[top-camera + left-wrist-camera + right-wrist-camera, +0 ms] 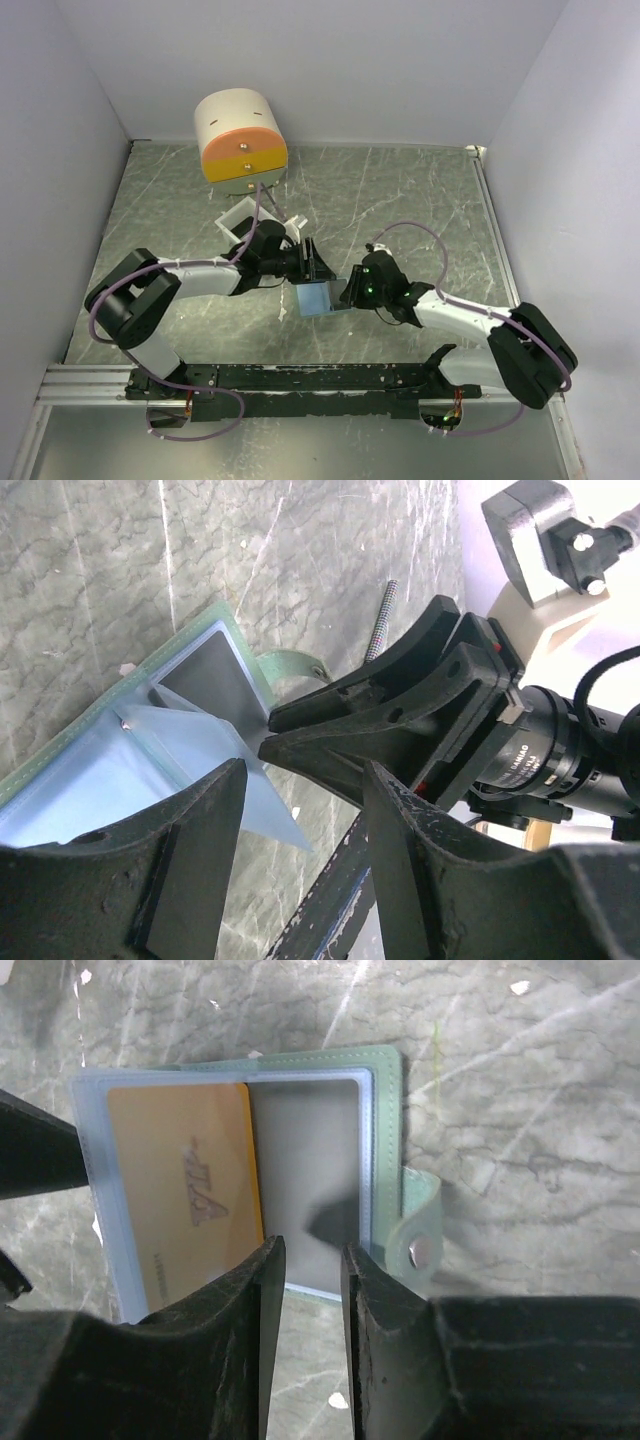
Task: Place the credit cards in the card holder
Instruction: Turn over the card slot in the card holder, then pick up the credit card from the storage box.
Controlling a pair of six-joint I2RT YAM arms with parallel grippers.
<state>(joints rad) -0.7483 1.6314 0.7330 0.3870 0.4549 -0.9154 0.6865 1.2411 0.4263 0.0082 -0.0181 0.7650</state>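
while my right tool (308, 1252) stands slightly open and empty, i'd lift straight up, leaving the orange card (175, 1180) seated in the card holder (385, 1068).

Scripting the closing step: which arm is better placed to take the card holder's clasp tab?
Right, likely: the right tool hovers beside the clasp tab at the card holder's edge, jaws slightly apart, empty. The left tool stands partly open over the clear sleeve.

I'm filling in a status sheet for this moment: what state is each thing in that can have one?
card holder: open flat on the table, clasp unfastened.
orange card: slotted into the holder.
grey card: slotted in beside it.
left pincer: partly open.
right pincer: slightly open, empty.
drawers: shut.
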